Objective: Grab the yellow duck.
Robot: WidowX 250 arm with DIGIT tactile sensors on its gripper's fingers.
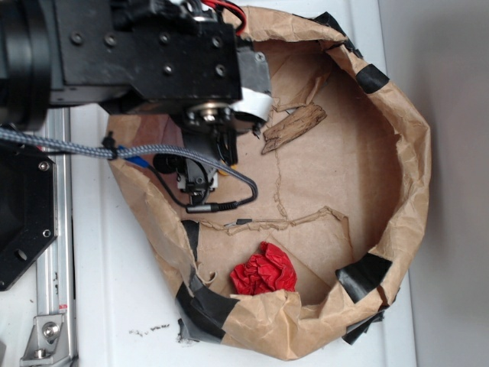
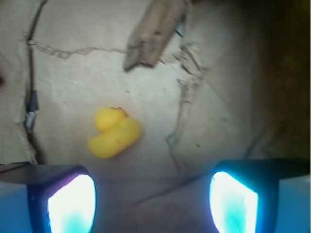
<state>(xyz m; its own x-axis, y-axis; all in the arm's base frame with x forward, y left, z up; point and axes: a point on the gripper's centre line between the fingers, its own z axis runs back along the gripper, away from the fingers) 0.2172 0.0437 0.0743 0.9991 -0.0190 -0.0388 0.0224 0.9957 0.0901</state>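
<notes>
In the wrist view the end effector [image 2: 150, 199] is released, its two glowing pads [image 2: 70, 204] spread wide apart with nothing between them. The yellow duck [image 2: 115, 132] lies on the brown paper [image 2: 218, 73] ahead of the pads, apart from both and nearer the pad at the left of the view than the other one. Beyond the duck lies the brown wood piece [image 2: 153, 31]. In the exterior view the arm hides the duck; a red wad of cloth [image 1: 263, 270] sits well apart inside the paper-walled nest [image 1: 409, 153].
</notes>
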